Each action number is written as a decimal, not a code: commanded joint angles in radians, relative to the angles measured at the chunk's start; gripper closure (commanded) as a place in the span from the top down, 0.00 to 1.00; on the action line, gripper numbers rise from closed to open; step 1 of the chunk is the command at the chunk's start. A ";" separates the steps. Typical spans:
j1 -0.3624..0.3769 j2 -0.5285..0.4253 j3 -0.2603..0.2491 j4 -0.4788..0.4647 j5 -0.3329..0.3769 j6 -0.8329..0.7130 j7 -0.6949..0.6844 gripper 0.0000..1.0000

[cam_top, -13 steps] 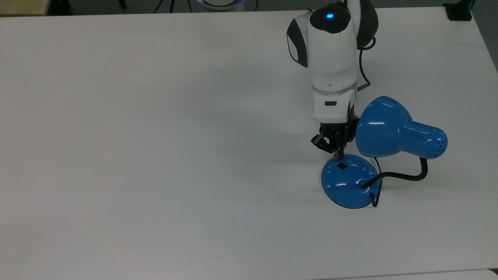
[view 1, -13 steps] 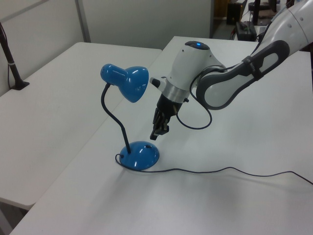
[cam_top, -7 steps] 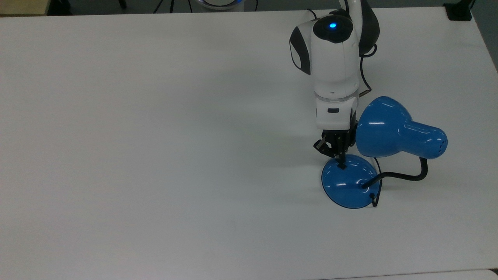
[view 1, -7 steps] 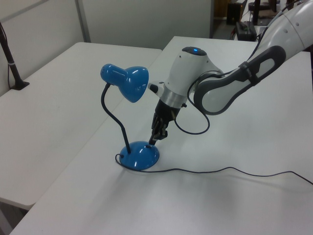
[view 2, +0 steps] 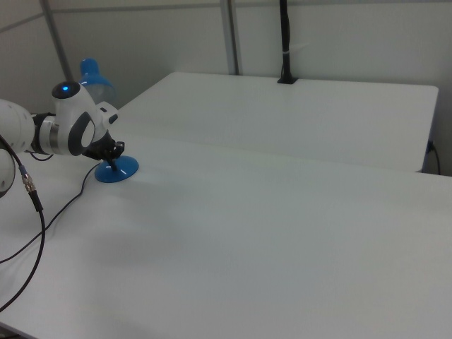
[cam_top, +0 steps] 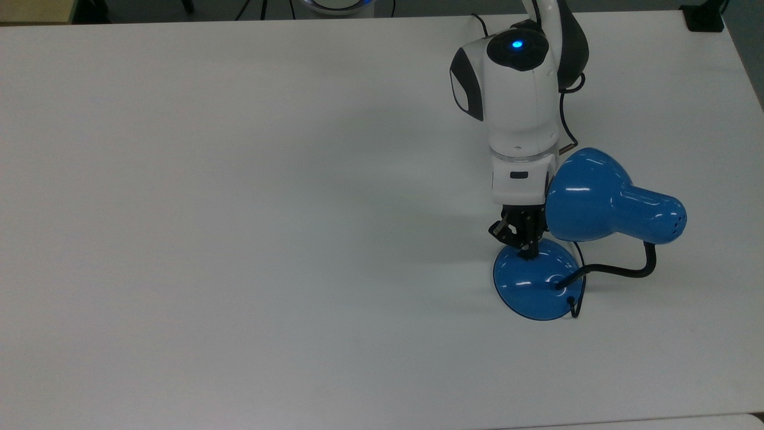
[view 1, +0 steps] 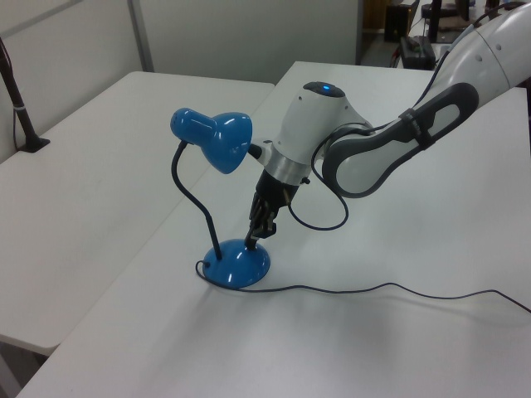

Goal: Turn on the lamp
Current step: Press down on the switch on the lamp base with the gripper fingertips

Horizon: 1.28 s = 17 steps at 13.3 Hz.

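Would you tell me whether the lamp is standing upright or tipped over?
Upright: the lamp sits on its round base, flat on the table.

The lamp [cam_top: 597,203] at the right of the top view is glossy blue on its shade and on its round base [cam_top: 534,289], with white glints on both. Its bent neck [cam_top: 627,270] is black, and so is its thin cord [view 1: 373,288], which crosses the lower right of the left view. The table [cam_top: 239,209] is plain white with no pattern. The arm [cam_top: 516,107] at the upper right of the top view is white with dark grey panels and a small glowing blue light on top. The gripper [cam_top: 526,254] is black.
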 commanded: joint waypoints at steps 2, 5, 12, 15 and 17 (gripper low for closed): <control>0.015 0.043 -0.011 0.039 0.020 0.030 0.013 0.03; 0.015 0.057 -0.009 0.045 0.020 0.030 0.012 0.03; 0.020 0.052 -0.009 0.044 0.018 0.074 0.013 0.03; 0.008 -0.029 -0.011 -0.017 0.026 0.071 0.018 0.03; -0.008 -0.102 -0.011 -0.106 0.026 0.071 0.025 0.03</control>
